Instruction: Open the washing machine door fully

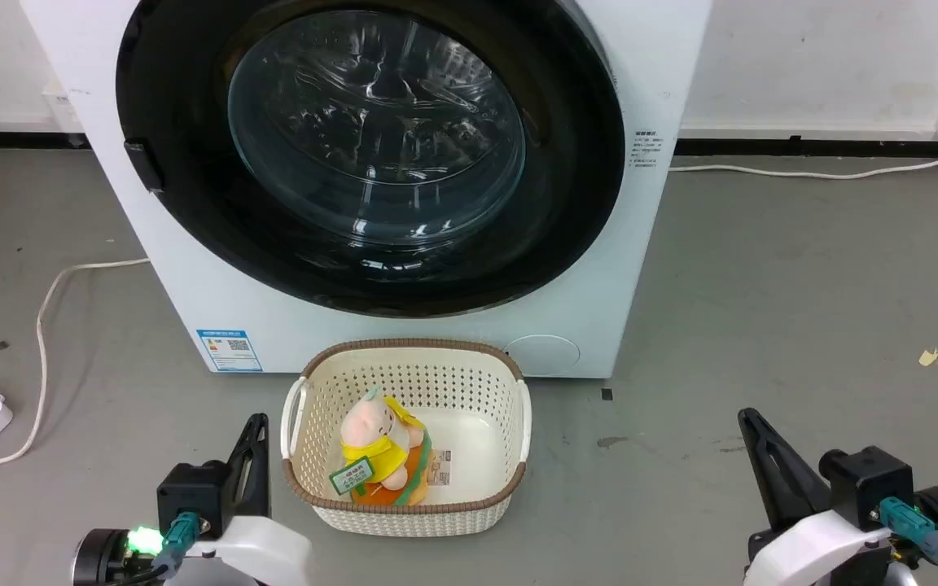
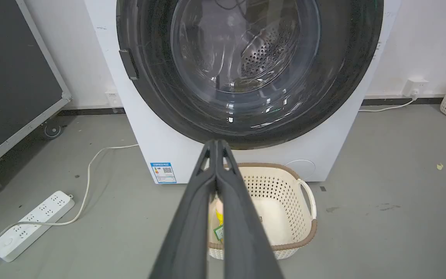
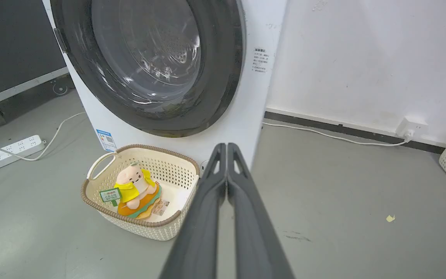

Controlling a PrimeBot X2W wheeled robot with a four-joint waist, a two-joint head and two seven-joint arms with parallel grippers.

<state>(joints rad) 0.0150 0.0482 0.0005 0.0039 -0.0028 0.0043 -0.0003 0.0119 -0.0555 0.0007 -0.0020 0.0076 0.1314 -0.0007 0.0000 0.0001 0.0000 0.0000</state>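
Low before the washing machine (image 1: 404, 325), left tool (image 2: 216, 144) and right tool (image 3: 227, 146) sit pressed together; the washing machine door (image 1: 371, 155) looks shut, so reaching its left-rim handle (image 1: 143, 167) seems next.

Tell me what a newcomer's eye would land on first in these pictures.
First comes the washing machine door, a big glossy black disc with a glass bowl centre, shut on the white washing machine at the top of the head view. Next is the cream basket on the floor just in front of it, holding a pink and yellow plush toy. The left gripper and right gripper sit low at either side, both shut.
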